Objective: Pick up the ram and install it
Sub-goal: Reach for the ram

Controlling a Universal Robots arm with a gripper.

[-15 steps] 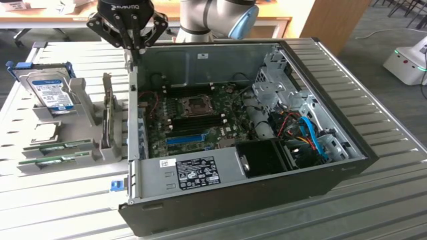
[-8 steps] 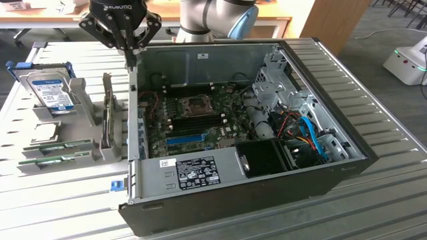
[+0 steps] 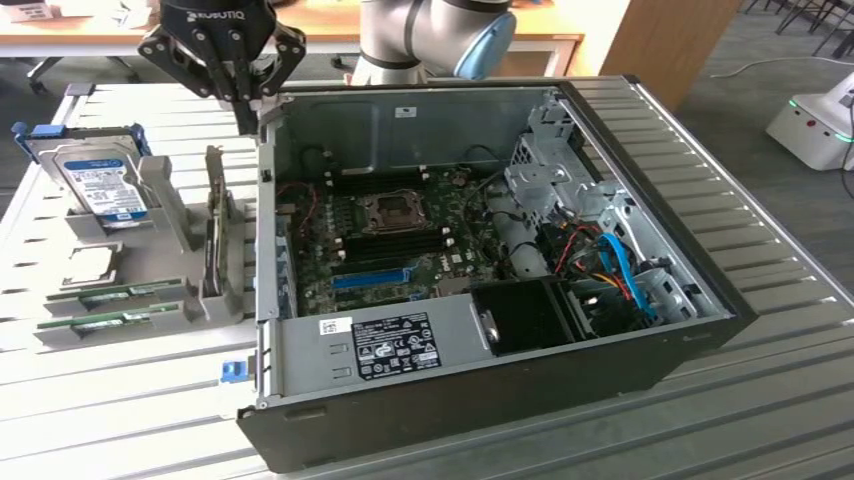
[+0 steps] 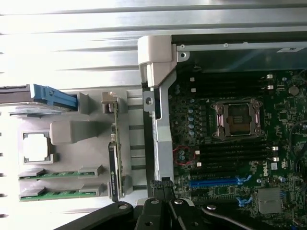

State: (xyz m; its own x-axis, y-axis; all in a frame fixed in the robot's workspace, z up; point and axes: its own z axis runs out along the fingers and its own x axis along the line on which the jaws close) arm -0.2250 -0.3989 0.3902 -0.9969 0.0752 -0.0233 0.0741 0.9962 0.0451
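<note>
Exterior view: no part of the task is done yet. The end effector [image 3: 248,98] hangs shut with nothing between its fingers, above the back corner of the open case [image 3: 467,400] and well clear of everything. The ram [image 3: 118,292] stands on edge in the grey holder [image 3: 160,195] on the tabletop [image 3: 747,400], well below the end effector and toward the exterior view's left of it. A second stick [image 3: 107,320] stands just beside the first, farther from the end effector. The holder also carries a hard drive [image 3: 100,180] standing on edge, a processor chip [image 3: 83,262] lying flat, and a card [image 3: 214,230] on edge, the part nearest under the fingers. The case holds the motherboard [image 3: 400,240], to the exterior view's right of the end effector. Picking up and installing are both left.

Wrist view: the closed fingertips of the end effector [image 4: 163,186] sit over the case wall [image 4: 160,120], between holder and motherboard. On the holder [image 4: 72,132] side stand the ram [image 4: 60,173] and the second stick [image 4: 60,194], each seated in its own groove, well apart from the fingers. On the other side, the dark memory slots [image 4: 235,153] beside the socket [image 4: 238,117] look empty.
</note>
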